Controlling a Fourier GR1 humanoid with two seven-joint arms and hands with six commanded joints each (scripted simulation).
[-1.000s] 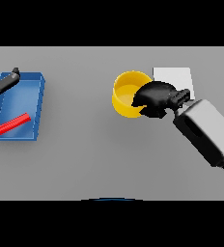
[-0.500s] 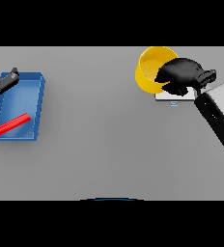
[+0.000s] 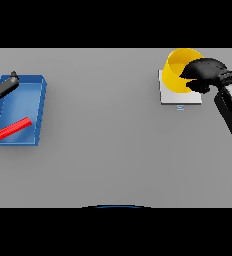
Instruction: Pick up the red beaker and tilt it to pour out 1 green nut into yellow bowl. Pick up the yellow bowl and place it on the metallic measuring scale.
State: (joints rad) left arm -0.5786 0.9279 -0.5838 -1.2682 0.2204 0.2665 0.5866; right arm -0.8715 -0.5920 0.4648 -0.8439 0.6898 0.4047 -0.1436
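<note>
The yellow bowl (image 3: 177, 71) is held tilted above the metallic measuring scale (image 3: 179, 95) at the far right. My right hand (image 3: 204, 74) is shut on the bowl's right rim, its arm coming in from the right edge. The red beaker (image 3: 9, 130) lies on its side in the blue tray (image 3: 19, 111) at the left. At the tray's far left corner, by the left edge of the view, shows my left hand (image 3: 2, 87), fingers straight. No green nut can be seen.
The blue tray sits near the table's left edge. The scale stands near the far right of the grey table (image 3: 108, 150).
My right hand has carried the yellow bowl up and to the right, from beside the scale to over it. The left hand and the beaker have stayed put.
</note>
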